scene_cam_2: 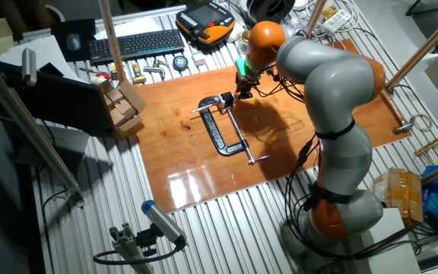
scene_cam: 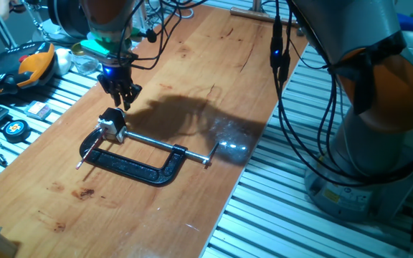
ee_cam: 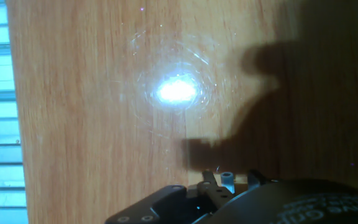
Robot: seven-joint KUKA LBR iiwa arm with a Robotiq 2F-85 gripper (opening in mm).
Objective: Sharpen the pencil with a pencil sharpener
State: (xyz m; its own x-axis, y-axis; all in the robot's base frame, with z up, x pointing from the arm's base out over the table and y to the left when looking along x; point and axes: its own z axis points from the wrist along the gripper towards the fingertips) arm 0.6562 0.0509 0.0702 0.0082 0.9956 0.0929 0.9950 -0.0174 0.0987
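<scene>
Clamped at the left end of a black C-clamp [scene_cam: 138,161], the pencil sharpener [scene_cam: 111,126] sits on the wooden board [scene_cam: 192,86], black on top and silver below. Just at its 7 o'clock in one fixed view, the pencil [scene_cam: 87,153] runs as a thin dark stick down past the clamp's frame to a pale tip near the board. At 12 o'clock from the sharpener, close above it but not touching, hangs the gripper [scene_cam: 120,94], its dark fingers pointing down; they are partly parted, and nothing is seen between them. From the sharpener the clamp's silver screw rod [scene_cam: 167,145] stretches toward 3 o'clock. Seen from the other fixed view, the grey and orange arm [scene_cam_2: 329,84] arches over the board. Bare wood and a bright glare spot fill most of the hand view, with the gripper along the bottom edge and the slatted table at the left.
</scene>
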